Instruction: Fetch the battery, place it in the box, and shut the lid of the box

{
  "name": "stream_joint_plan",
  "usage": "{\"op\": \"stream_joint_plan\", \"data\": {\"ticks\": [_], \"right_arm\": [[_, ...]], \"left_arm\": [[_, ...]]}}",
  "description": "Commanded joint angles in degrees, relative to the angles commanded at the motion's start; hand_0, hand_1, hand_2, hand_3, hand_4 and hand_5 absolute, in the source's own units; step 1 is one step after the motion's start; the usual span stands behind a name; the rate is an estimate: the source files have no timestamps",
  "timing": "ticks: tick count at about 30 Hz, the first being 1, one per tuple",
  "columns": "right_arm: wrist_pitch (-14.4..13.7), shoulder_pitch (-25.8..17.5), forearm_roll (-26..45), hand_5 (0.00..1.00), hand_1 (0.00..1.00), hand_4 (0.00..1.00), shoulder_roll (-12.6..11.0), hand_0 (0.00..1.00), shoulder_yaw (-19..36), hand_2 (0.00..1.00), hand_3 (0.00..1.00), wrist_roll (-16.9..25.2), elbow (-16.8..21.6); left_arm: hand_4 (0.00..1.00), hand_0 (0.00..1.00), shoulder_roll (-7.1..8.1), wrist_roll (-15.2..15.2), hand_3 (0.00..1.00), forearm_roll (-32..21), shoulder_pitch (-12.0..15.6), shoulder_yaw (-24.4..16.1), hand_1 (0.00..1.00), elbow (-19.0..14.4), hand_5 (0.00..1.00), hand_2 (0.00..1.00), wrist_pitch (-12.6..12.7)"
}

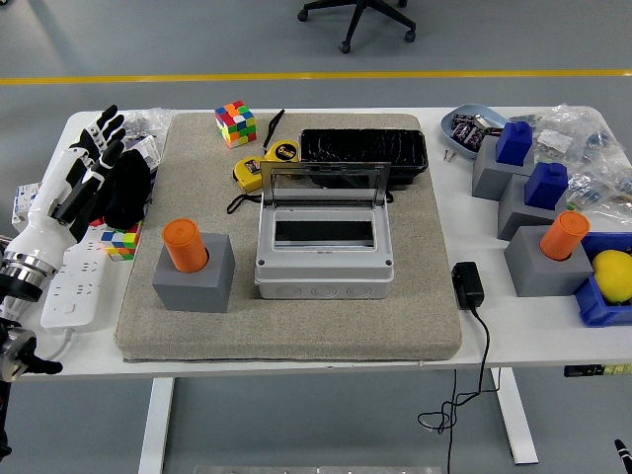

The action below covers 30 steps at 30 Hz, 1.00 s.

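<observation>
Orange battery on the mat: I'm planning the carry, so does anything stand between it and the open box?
Nothing visible does. The battery sits in its grey holder just left of the box, only bare mat between them. The lid is raised at the back, leaving the opening free.

— Where does the box (324, 240) sit for you?
— On the mat (286, 326), mid-surface (296, 363), lid (324, 186) raised at its far side. Left of it you have a block (195, 276) with a cylinder (184, 244) standing in it.
— And behind the box?
— A tray (362, 153), with a tape measure (259, 168) and a cube (236, 123) to its left, toward the mat's far left corner.
— The right edge?
— Three blocks (549, 259) there, a bowl (464, 133) behind them, a bin (592, 306) at the edge. Your left hand (94, 163) is over the left edge.
</observation>
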Motion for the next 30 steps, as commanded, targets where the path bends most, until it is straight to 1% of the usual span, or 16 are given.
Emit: {"op": "stream_joint_plan", "data": {"ticks": [1, 3, 4, 7, 9, 11, 13, 14, 19, 20, 23, 25, 26, 28, 30], "right_arm": [[0.8, 0.0, 0.0, 0.998, 0.908, 0.998, 0.0, 0.951, -0.1, 0.846, 0.879, -0.3, 0.0], [1.4, -0.1, -0.1, 0.998, 0.908, 0.998, 0.0, 0.951, -0.1, 0.846, 0.879, -0.6, 0.0], [1.7, 0.0, -0.3, 0.998, 0.908, 0.998, 0.0, 0.951, -0.1, 0.846, 0.879, -0.8, 0.0], [1.7, 0.1, -0.2, 0.998, 0.908, 0.998, 0.2, 0.951, 0.0, 0.846, 0.879, -0.7, 0.2], [1.6, 0.2, -0.1, 0.998, 0.905, 0.998, 0.3, 0.951, -0.1, 0.847, 0.880, -0.7, 0.3], [1.6, 0.2, -0.3, 0.998, 0.905, 0.998, 0.3, 0.951, 0.1, 0.847, 0.880, -0.7, 0.2], [1.5, 0.2, -0.5, 0.998, 0.905, 0.998, 0.2, 0.951, 0.3, 0.847, 0.880, -0.7, 0.1], [1.5, 0.2, -0.6, 0.998, 0.910, 0.998, 0.2, 0.951, 0.4, 0.847, 0.879, -0.7, 0.1], [1.6, 0.1, -0.8, 0.998, 0.910, 0.998, 0.1, 0.951, 0.7, 0.847, 0.879, -0.7, 0.1], [1.6, 0.1, -0.7, 0.998, 0.910, 0.998, 0.1, 0.950, 0.6, 0.846, 0.876, -0.7, 0.1], [1.6, 0.1, -0.6, 0.998, 0.910, 0.998, 0.2, 0.950, 0.6, 0.846, 0.876, -0.7, 0.1], [1.6, 0.1, -0.6, 0.998, 0.910, 0.998, 0.2, 0.950, 0.5, 0.846, 0.876, -0.7, 0.1], [1.6, 0.1, -0.6, 0.998, 0.908, 0.998, 0.2, 0.950, 0.5, 0.846, 0.876, -0.7, 0.1], [1.6, 0.2, -0.5, 0.998, 0.908, 0.998, 0.1, 0.950, 0.4, 0.846, 0.876, -0.7, 0.1], [1.5, 0.2, -0.5, 0.998, 0.908, 0.998, 0.0, 0.950, 0.4, 0.846, 0.876, -0.8, 0.1]], "left_arm": [[0.998, 0.998, -0.14, -0.7, 0.998, -1.5, 0.0, 0.6, 0.998, 0.4, 0.702, 0.998, 0.0], [0.998, 0.998, -0.30, -1.4, 0.998, -3.8, 0.0, 1.3, 0.998, 0.9, 0.702, 0.998, -0.3], [0.998, 0.998, -0.53, -1.8, 0.998, -6.6, 0.2, 2.1, 0.998, 1.7, 0.702, 0.998, -0.9], [0.998, 0.998, -1.07, -2.4, 0.998, -11.7, 0.6, 3.2, 0.998, 3.0, 0.702, 0.998, -1.0], [0.998, 0.998, -1.34, -2.5, 0.998, -13.6, 0.8, 3.7, 0.998, 3.6, 0.701, 0.998, -1.1], [0.998, 0.998, -1.53, -2.4, 0.998, -14.0, 0.8, 4.0, 0.998, 4.2, 0.701, 0.998, -1.5], [0.998, 0.998, -1.58, -2.2, 0.998, -13.7, 0.6, 4.3, 0.998, 4.7, 0.701, 0.998, -1.8], [0.998, 0.998, -1.58, -2.2, 0.998, -13.7, 0.6, 4.4, 0.998, 4.9, 0.720, 0.998, -1.9], [0.998, 0.998, -1.52, -1.9, 0.998, -12.7, 0.4, 4.7, 0.998, 6.0, 0.720, 0.998, -2.0], [0.998, 0.998, -1.45, -1.7, 0.998, -11.9, 0.4, 4.7, 0.998, 6.1, 0.701, 0.998, -1.6], [0.998, 0.998, -1.30, -1.5, 0.998, -10.1, 0.3, 4.9, 0.998, 6.5, 0.701, 0.998, -0.7], [0.998, 0.998, -0.95, -1.0, 0.998, -6.6, 0.0, 4.7, 0.998, 7.1, 0.701, 0.998, 0.5], [0.998, 0.998, -0.85, -0.8, 0.998, -5.5, -0.1, 4.8, 0.998, 7.3, 0.668, 0.998, 0.7], [0.998, 0.998, -0.36, -0.5, 0.998, -3.4, -0.1, 5.2, 0.998, 7.7, 0.668, 0.998, 0.9], [0.998, 0.998, -0.10, -0.4, 0.998, -2.8, 0.1, 5.7, 0.998, 7.7, 0.668, 0.998, 0.9]]}}
